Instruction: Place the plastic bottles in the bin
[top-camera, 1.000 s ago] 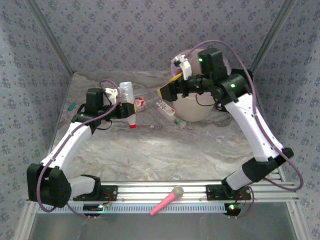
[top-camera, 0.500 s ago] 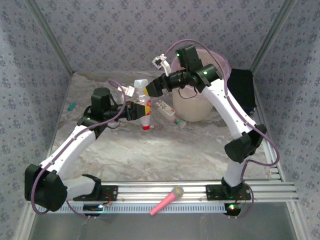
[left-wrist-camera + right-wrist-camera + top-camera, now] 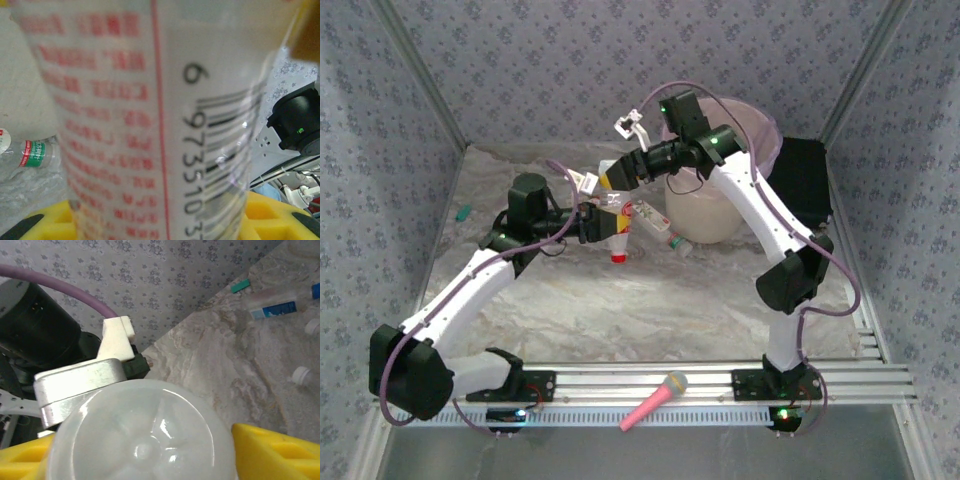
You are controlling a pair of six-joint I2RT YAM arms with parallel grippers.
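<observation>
A clear plastic bottle (image 3: 616,222) with red print and a red cap hangs cap down above the table, and my left gripper (image 3: 604,222) is shut on its label. In the left wrist view the bottle (image 3: 150,125) stands between the yellow fingers (image 3: 270,215). My right gripper (image 3: 611,177) is at the bottle's upturned base (image 3: 140,440), with a yellow finger (image 3: 270,450) close on each side and the jaws still open. The cream bin (image 3: 705,215) with its pink liner stands just right of both grippers. Another bottle (image 3: 655,222) lies at the bin's foot.
Another bottle lies on the marble table, one with a blue label (image 3: 280,307). A black box (image 3: 805,180) sits right of the bin. A teal piece (image 3: 464,212) lies far left. A pink microphone (image 3: 655,400) rests on the front rail.
My right arm swung left from over the bin to the held bottle's base, and its jaws narrowed around it. My left gripper carried the bottle a little right.
</observation>
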